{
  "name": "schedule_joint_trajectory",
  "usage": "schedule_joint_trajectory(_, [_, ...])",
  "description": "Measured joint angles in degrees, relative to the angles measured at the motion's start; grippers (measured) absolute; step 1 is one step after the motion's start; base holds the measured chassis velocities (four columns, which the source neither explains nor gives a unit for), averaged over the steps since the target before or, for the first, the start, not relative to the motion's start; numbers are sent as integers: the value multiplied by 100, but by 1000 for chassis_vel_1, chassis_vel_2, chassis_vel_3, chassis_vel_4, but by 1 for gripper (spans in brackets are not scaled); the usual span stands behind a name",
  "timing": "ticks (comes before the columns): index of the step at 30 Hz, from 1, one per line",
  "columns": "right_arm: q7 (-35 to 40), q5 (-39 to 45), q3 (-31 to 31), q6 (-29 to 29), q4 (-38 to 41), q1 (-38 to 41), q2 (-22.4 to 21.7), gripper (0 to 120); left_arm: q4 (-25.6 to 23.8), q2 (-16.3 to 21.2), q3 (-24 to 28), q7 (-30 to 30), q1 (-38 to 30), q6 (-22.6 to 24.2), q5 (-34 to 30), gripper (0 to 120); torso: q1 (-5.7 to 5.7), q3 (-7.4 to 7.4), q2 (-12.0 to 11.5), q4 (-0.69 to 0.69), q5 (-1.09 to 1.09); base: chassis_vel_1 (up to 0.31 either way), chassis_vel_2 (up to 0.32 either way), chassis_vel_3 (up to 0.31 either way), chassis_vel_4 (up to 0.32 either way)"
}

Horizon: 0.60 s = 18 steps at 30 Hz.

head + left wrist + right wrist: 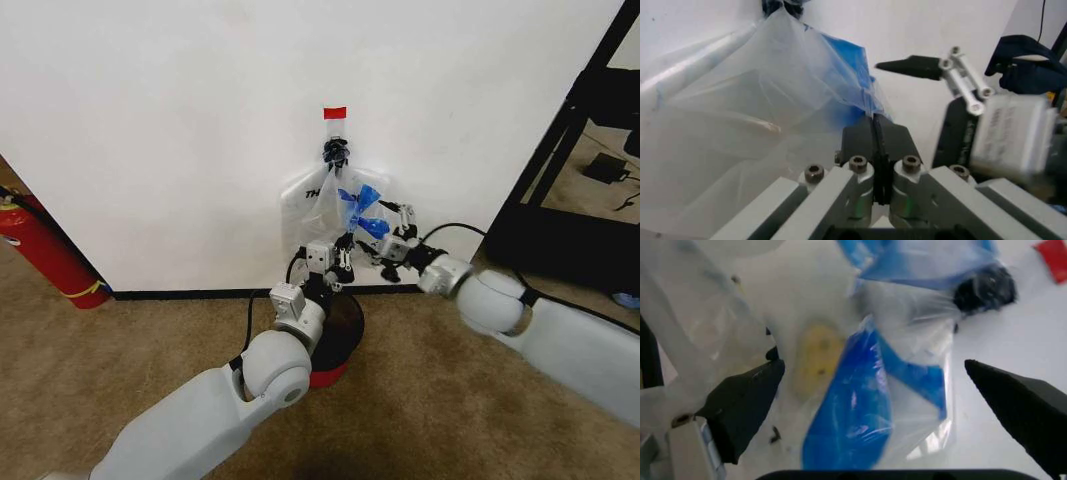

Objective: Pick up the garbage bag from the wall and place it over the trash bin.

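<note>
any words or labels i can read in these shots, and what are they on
"TH": the start of a print on the flat white bag hanging on the wall; the garbage bag covers the rest.
Label on the right claw body, seen in the left wrist view: too blurred to read.
Red tape on the wall: blank.
Yellow print on the garbage bag: a picture, no words.

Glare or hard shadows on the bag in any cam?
Head view: flat, even light; the garbage bag throws only a faint shadow on the wall. Left wrist view: pale sheen streaks across the film above the shut left gripper, nothing washed out. Right wrist view: small bright glints on the bag's blue patch, straddled by the open right gripper.
</note>
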Motion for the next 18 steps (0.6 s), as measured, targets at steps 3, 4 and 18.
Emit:
schedule_joint_trajectory(3, [-67,-11,-181,-212,30,179,23,100,-29,12,0,0,9,2,0,0,0,0,0,-2,-1,0,0,0,0])
schedule_joint_trajectory(4, [-76,95,-296,-390,79,280,38,99,-51,18,-4,0,25,4,0,0,0,0,0,-2,0,0,0,0,0])
schedule_joint_trajectory(18, [428,822,-190,-1224,308,19,52,54,-97,68,-60,2,106,5,1,0,-1,-1,0,-2,1,0,0,0,0])
